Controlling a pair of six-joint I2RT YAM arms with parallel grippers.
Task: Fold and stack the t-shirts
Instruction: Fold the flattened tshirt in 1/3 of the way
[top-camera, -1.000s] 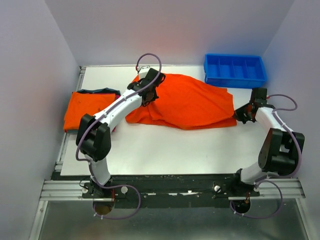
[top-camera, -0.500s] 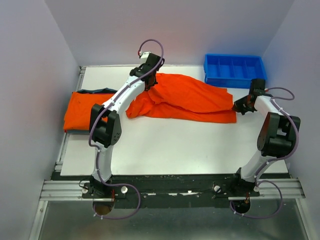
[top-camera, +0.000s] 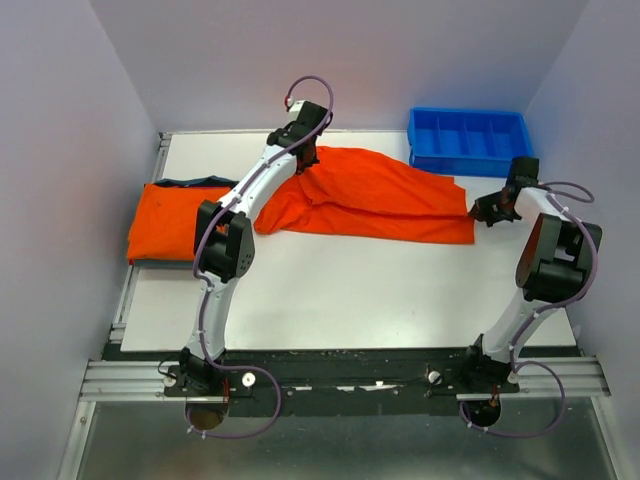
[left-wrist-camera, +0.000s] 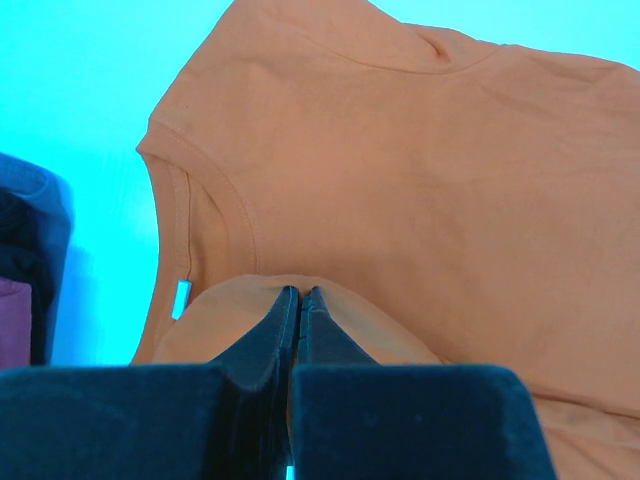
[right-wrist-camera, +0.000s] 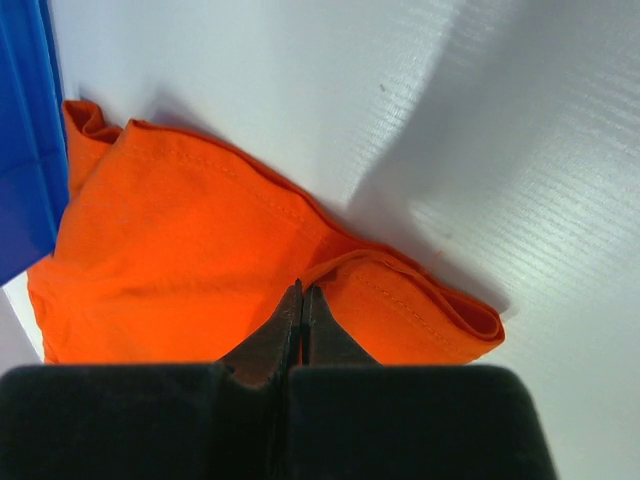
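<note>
A bright orange t-shirt (top-camera: 375, 195) lies spread across the back middle of the table. My left gripper (top-camera: 303, 160) is shut on a fold of its left end, near the collar (left-wrist-camera: 190, 200), and holds it above the shirt (left-wrist-camera: 400, 170). My right gripper (top-camera: 480, 212) is shut on the shirt's right hem corner (right-wrist-camera: 400, 310) close to the table. A stack of folded t-shirts (top-camera: 180, 215), orange on top with dark teal beneath, sits at the left edge; its dark edge shows in the left wrist view (left-wrist-camera: 30, 260).
A blue plastic bin with dividers (top-camera: 468, 140) stands at the back right, just behind the shirt's right end; its wall shows in the right wrist view (right-wrist-camera: 25, 130). White table (top-camera: 350, 290) in front of the shirt. Side walls close on both sides.
Both grippers have moved toward the back of the table with the shirt, folding its front part over. The left arm has stretched further back.
</note>
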